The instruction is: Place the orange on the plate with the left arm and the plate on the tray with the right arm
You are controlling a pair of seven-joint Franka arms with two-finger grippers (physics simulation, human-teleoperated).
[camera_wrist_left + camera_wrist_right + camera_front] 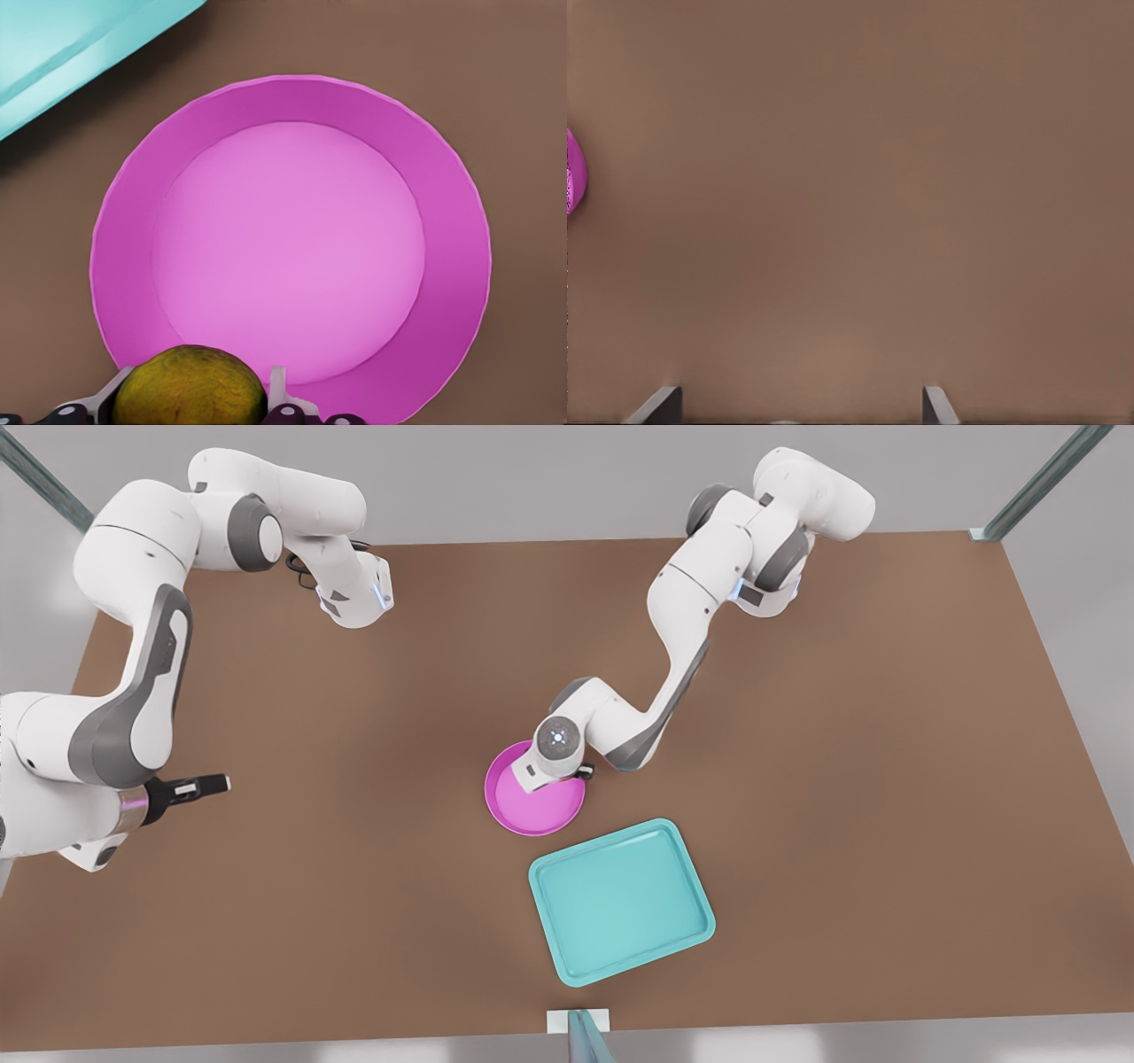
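The left claw (199, 409) is clamped on the one small, rough-skinned yellow-orange fruit with greenish mottling, the orange (190, 390), a pale finger (278, 386) pressing its flank, and it hangs over the near rim of the single round, bright pink shallow plate (292, 257), which lies flat on the brown bench (842, 779) directly beneath. The orange looks light, firm and a little grippy from its pitted skin, but being round it would likely roll once let go, so a low release toward the plate's flat middle seems wise. Beyond the plate, just past its far edge and not touching it, sits the one teal rectangular tray (622, 901) with rounded corners. The plate looks stiff, smooth and thin, best pinched at its raised rim. Well apart, the right claw (197, 786) waits with its two fingers (937, 405) spread and empty above bare bench.
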